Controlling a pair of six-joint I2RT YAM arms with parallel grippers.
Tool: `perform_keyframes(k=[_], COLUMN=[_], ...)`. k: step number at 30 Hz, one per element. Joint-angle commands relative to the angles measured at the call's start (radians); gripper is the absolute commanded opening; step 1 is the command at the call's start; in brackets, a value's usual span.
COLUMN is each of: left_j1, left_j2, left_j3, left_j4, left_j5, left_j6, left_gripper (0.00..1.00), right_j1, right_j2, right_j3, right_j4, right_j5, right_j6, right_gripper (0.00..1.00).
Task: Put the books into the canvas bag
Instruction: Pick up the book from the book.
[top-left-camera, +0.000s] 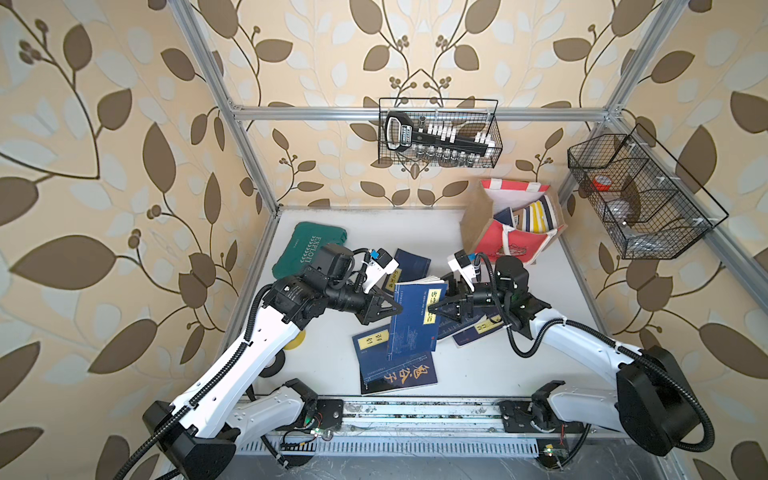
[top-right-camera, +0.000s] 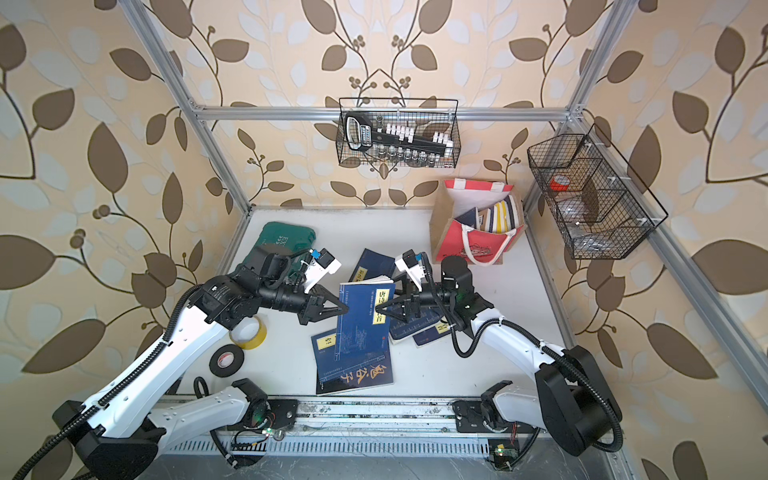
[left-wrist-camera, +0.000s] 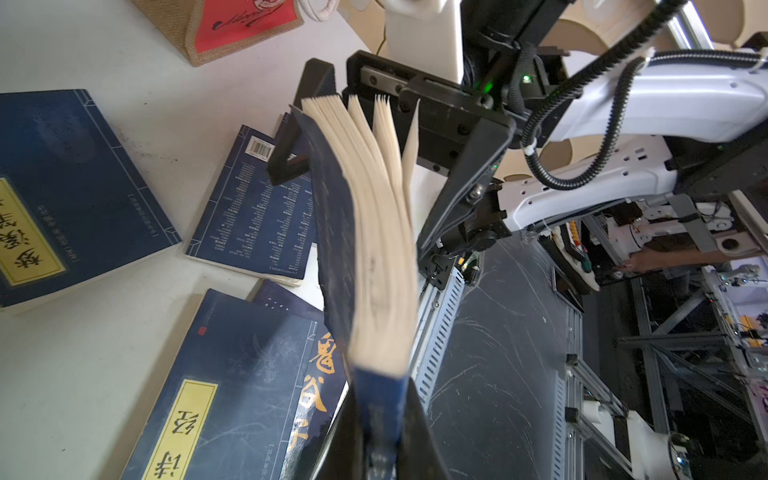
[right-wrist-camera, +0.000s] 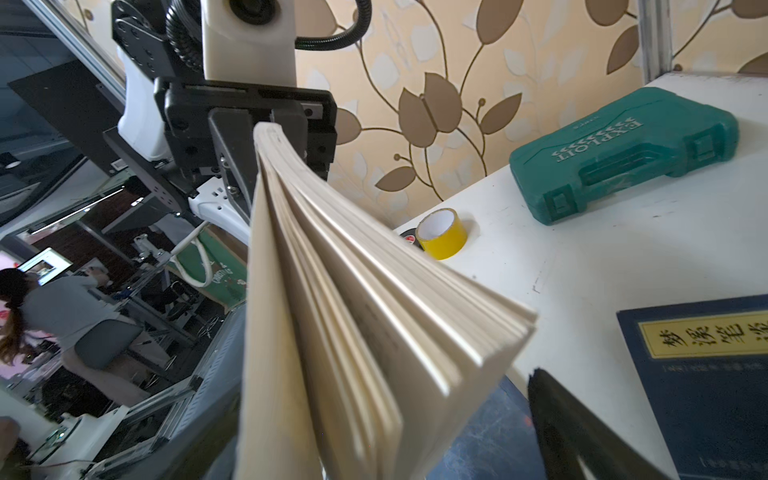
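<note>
1. The left tool pinches the spine of a navy paperback book with a yellow title label, raising it on edge above the white surface.
2. The right tool is spread astride the book's loose pages, likely to take it over.
3. The tan jute canvas bag with a red front panel stands in the far right corner, nearer that arm.

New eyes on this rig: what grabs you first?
A navy book is held up mid-table with its pages fanned. The left gripper has its jaws shut on the spine side, and the right gripper has its jaws open around the loose page edge. Next comes the canvas bag in the far right corner, holding several books.
</note>
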Motion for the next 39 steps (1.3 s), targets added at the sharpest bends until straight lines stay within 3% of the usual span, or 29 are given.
perform_keyframes(k=[1, 4, 11, 15, 20, 26, 29, 36, 37, 38, 39], left_j1=[-0.003, -0.003, -0.003, -0.003, 0.0, 0.009, 0.011, 0.028, 0.033, 0.038, 0.043], left_j2=[-0.009, -0.003, -0.024, -0.024, -0.019, -0.025, -0.025, -0.02, -0.02, -0.023, -0.026], left_j3=[0.035, 0.031, 0.014, 0.007, 0.004, -0.005, -0.005, -0.005, -0.005, -0.006, -0.009], left_j4=[0.005, 0.006, 0.027, 0.03, 0.033, 0.047, 0.048, 0.057, 0.06, 0.065, 0.069], left_j5=[0.064, 0.046, -0.076, -0.096, -0.129, -0.146, -0.144, -0.147, -0.152, -0.163, -0.173], left_j6=[0.041, 0.044, 0.04, 0.041, 0.041, 0.041, 0.041, 0.033, 0.029, 0.023, 0.015], left_gripper=[0.0, 0.0, 0.0, 0.0, 0.0, 0.0, 0.0, 0.0, 0.09, 0.47, 0.71], right_j1=[0.015, 0.033, 0.034, 0.025, 0.011, 0.012, 0.011, 0.003, -0.003, -0.012, -0.025], right_j2=[0.018, 0.014, -0.012, -0.035, -0.058, -0.056, -0.063, -0.069, -0.07, -0.075, -0.079], right_j3=[0.056, 0.074, 0.091, 0.095, 0.134, 0.169, 0.195, 0.251, 0.262, 0.274, 0.285], right_j4=[0.049, 0.05, 0.022, -0.009, -0.119, -0.226, -0.298, -0.367, -0.374, -0.382, -0.387], right_j5=[-0.108, -0.133, -0.144, -0.13, -0.11, -0.088, -0.052, 0.019, 0.036, 0.07, 0.098], right_j6=[0.006, 0.005, 0.004, -0.008, -0.068, -0.115, -0.156, -0.173, -0.17, -0.162, -0.15], right_gripper=[0.94, 0.87, 0.44, 0.38, 0.19, 0.12, 0.0, 0.0, 0.0, 0.0, 0.0])
